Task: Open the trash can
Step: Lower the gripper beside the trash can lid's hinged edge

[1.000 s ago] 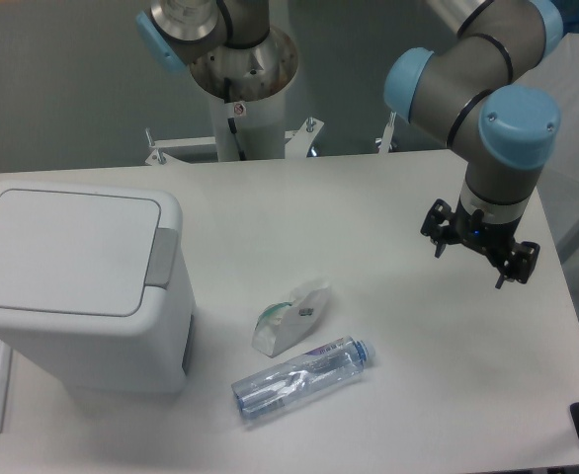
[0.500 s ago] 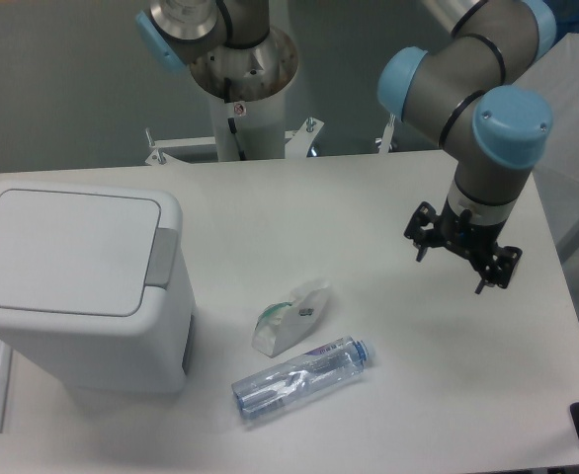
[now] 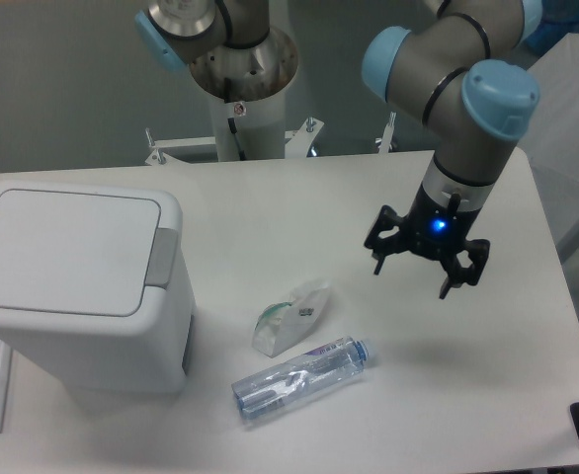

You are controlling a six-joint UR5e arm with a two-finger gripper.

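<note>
Plastic bottle (image 3: 302,378): lies on its side on the table (image 3: 270,197), in front of the trash can's right side, cap pointing away from the can; it looks empty.
Crumpled wrapper (image 3: 291,316): just beyond the bottle, right of the trash can, apart from it.
Trash can (image 3: 72,286): stands on the left part of the table; its flat lid (image 3: 67,247) is down, so I cannot see whether anything is inside.
Grey push tab (image 3: 162,257): on the can's right edge, facing the wrapper.
My claw (image 3: 426,265): well to the right of the trash can, above the tabletop, fingers spread wide, holding nothing, a blue light lit at the wrist.
Step in hand: as I judge it, crossing toward the can; opening not yet begun.
Doing it well: I should pass above the wrapper and bottle, come down on the grey tab from overhead, and press with one fingertip or narrowed fingers, squarely, so the can does not slide leftward.
Arm base (image 3: 240,79): beyond the trash can, at the table's far edge.
</note>
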